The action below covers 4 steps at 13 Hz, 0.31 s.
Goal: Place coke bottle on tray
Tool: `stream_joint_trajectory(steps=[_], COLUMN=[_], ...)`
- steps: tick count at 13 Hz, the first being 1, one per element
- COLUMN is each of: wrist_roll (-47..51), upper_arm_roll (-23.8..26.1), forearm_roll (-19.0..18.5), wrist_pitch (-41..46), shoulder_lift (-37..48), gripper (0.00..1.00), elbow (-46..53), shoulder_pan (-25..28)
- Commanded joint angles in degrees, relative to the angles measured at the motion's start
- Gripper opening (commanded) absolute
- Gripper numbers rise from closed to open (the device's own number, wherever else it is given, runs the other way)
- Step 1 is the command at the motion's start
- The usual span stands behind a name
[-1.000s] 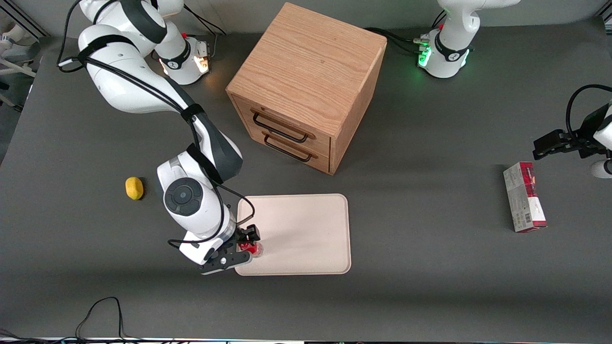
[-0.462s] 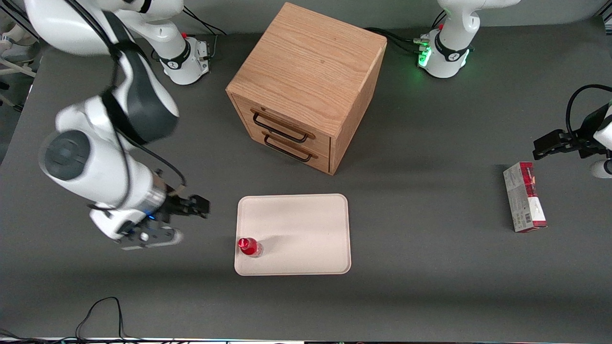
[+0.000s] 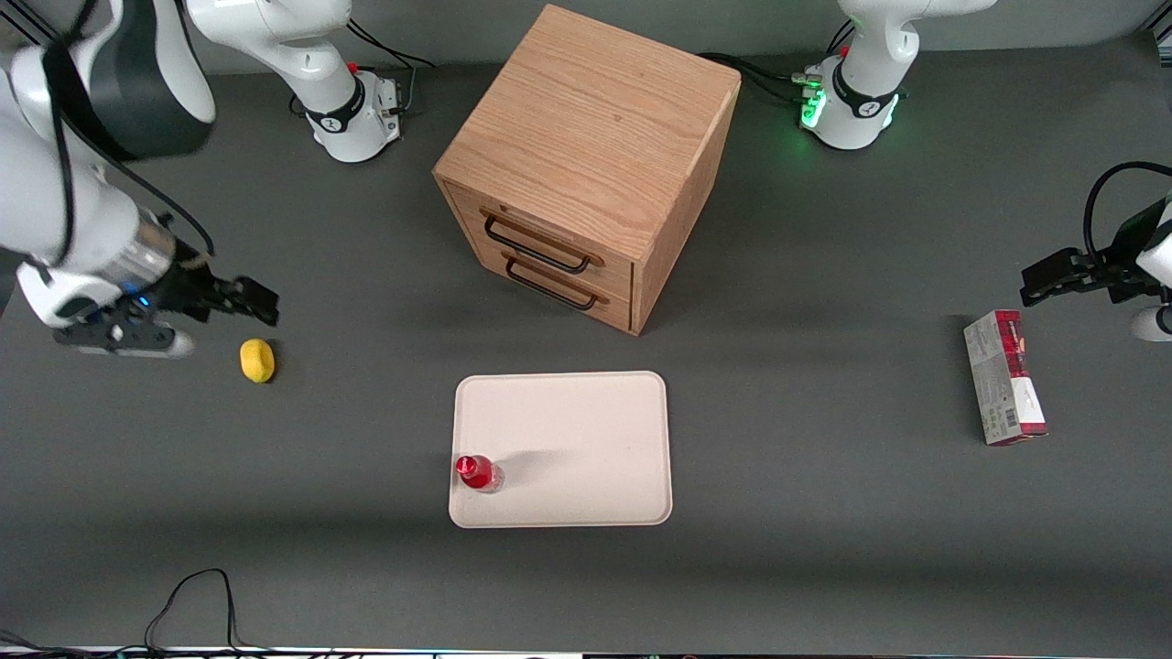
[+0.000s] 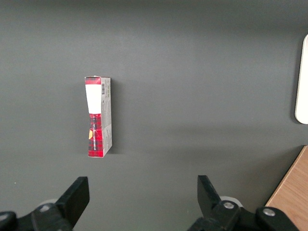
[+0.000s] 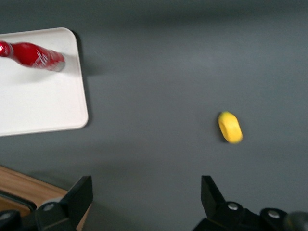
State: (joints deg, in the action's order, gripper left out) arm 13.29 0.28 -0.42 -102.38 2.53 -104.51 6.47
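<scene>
The coke bottle (image 3: 477,473), slim and red with a red cap, stands upright on the cream-beige tray (image 3: 577,439), at the tray's corner nearest the front camera on the working arm's side. In the right wrist view the bottle (image 5: 33,55) shows its white script on the tray (image 5: 43,101). My right gripper (image 3: 259,305) is open and empty, raised above the table toward the working arm's end, well apart from the tray and close to a yellow object (image 3: 257,360). Its fingers stand wide apart in the right wrist view (image 5: 146,192).
A wooden two-drawer cabinet (image 3: 586,165) stands farther from the front camera than the tray. A red-and-grey carton box (image 3: 1003,375) lies toward the parked arm's end. The yellow object (image 5: 230,127) lies on the table. A black cable (image 3: 188,595) lies at the table's front edge.
My right gripper has let go of the bottle, which stays upright on the tray, and has moved up and away toward the working arm's end, past the yellow object.
</scene>
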Motion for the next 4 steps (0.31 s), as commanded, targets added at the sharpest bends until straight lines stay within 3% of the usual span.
stream_joint_trajectory(steps=[1,4], wrist_roll=[-1.6,-2.0], upper_arm_roll=[-0.5,-1.0], forearm_roll=[1.2,1.2], wrist_pitch=[1.2,2.6], shoulder_lift=[6.9,5.7], gripper=[1.0,1.0], elbow=[-5.2,-1.8], shoulder_pan=[0.2,0.2])
